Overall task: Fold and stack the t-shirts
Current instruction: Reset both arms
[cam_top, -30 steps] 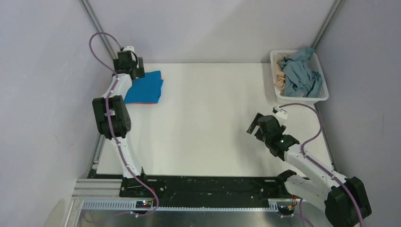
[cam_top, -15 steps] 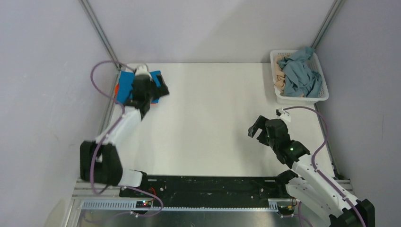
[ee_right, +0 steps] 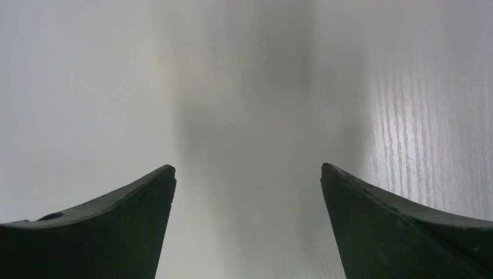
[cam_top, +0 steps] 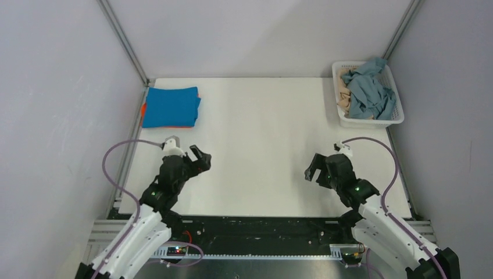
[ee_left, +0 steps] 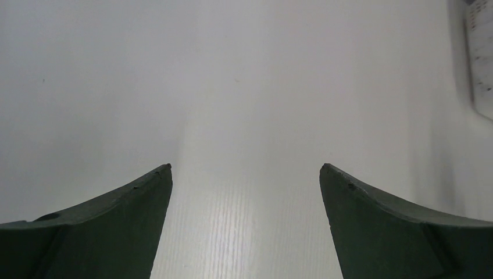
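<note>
A folded blue t-shirt (cam_top: 171, 106) lies on a folded orange one (cam_top: 143, 109) at the table's far left corner. A white basket (cam_top: 397, 115) at the far right holds a crumpled grey-blue t-shirt (cam_top: 367, 90) and a beige one (cam_top: 345, 99). My left gripper (cam_top: 200, 159) is open and empty over the near left of the table, well short of the stack. My right gripper (cam_top: 313, 169) is open and empty over the near right. Both wrist views show only bare white table between the spread fingers (ee_left: 136, 215) (ee_right: 139, 218).
The white table (cam_top: 261, 133) lies between grey side walls with metal posts at the back corners. The black base rail (cam_top: 261, 226) runs along the near edge. Purple cables (cam_top: 113, 168) loop from both arms. The basket's edge shows in the left wrist view (ee_left: 479, 64).
My left arm has drawn back from the folded stack at the far left to the near left of the table, empty. My right arm has pulled back slightly toward the near edge.
</note>
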